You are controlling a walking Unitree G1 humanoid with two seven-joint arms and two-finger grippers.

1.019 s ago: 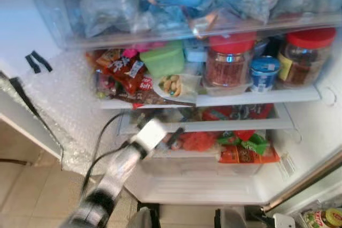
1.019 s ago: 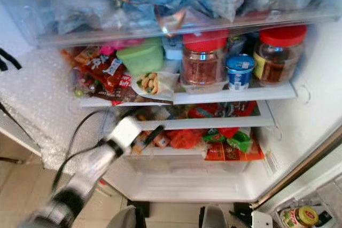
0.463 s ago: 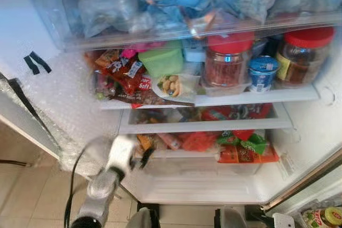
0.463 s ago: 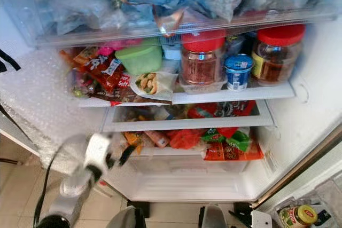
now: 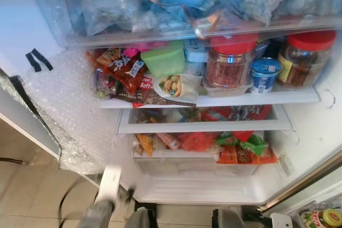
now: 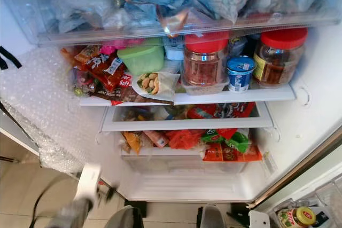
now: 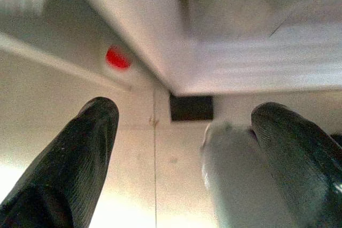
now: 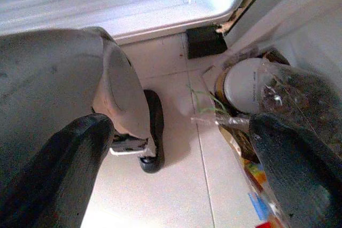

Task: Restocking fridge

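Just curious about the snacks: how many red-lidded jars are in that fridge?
2, both on the upper shelf: one jar mid-shelf, another jar at the right end. More may hide behind.

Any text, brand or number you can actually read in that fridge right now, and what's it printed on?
Only one word reads reliably.
Red snack bag: white lettering, "Soft".
Blue-lidded cup: label print too small.
Red-lidded jars: labels unreadable.
Orange packets on the lower shelf: print too blurred.
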